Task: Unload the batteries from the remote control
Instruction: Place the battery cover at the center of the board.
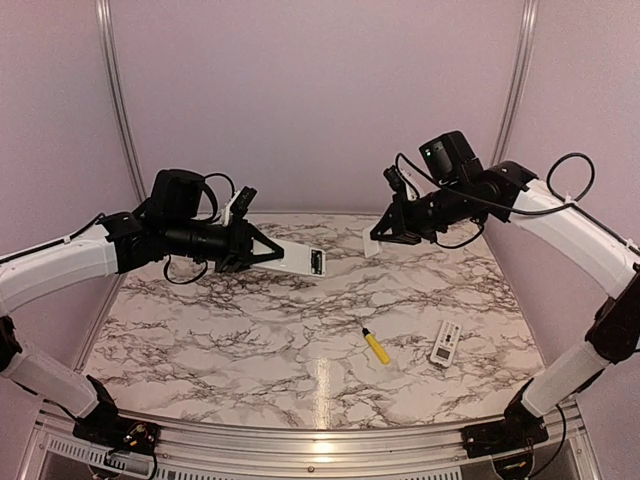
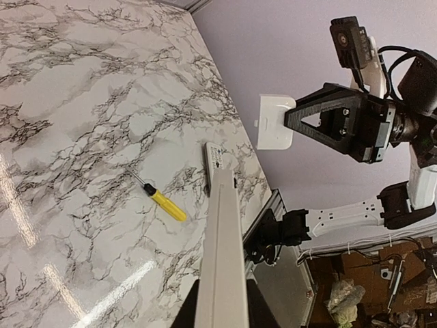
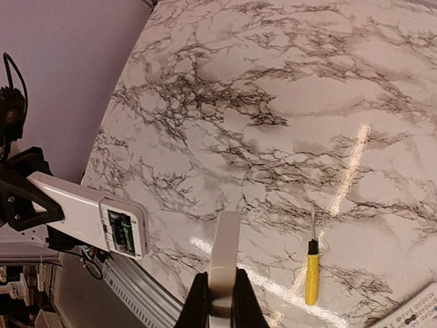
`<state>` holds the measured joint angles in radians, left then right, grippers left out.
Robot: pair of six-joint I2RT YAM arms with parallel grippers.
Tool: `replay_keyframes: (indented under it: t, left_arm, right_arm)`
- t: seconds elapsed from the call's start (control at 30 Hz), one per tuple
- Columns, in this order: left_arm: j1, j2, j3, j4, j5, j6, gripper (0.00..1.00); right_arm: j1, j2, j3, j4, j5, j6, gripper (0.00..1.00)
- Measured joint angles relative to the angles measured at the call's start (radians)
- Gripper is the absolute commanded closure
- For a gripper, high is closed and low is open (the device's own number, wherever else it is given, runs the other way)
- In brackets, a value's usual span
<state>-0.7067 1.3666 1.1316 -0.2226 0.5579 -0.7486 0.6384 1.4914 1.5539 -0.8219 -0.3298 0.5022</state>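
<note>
light: bright, even | glare: streaks on table point(image 1: 200, 330) | focus: sharp

The remote point(image 1: 300, 260) in the matt black left hand point(image 1: 272, 252) and the cover plate point(image 2: 274, 121) in the right hand point(image 2: 293, 120) were smooth white plastic, the surface point(image 1: 250, 340) below them glossy, marble-patterned and light-streaked, the screwdriver point(image 1: 376, 346) there yellow plastic with a thin metal shaft.

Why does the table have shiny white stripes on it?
It's glare: light bouncing off the glossy table. Top view: one pale stripe near the front edge. Left wrist view: two bright streaks at lower left. Right wrist view: streaks running by the screwdriver.
</note>
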Motion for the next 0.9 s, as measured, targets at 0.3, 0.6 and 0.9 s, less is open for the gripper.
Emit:
replay_keyframes:
  t: [0.3, 0.6, 0.9]
  left_arm:
    - [0.001, -0.025, -0.024, -0.058, -0.032, 0.021, 1.00]
    - [0.003, -0.055, -0.024, -0.112, -0.067, 0.040, 1.00]
    - [0.004, -0.074, -0.024, -0.152, -0.100, 0.054, 1.00]
  right_arm:
    - [-0.003, 0.093, 0.014, -0.125, 0.191, -0.078, 1.00]
    - [-0.006, 0.171, 0.041, -0.196, 0.349, -0.155, 1.00]
    - [-0.036, 0.289, 0.054, -0.229, 0.452, -0.230, 1.00]
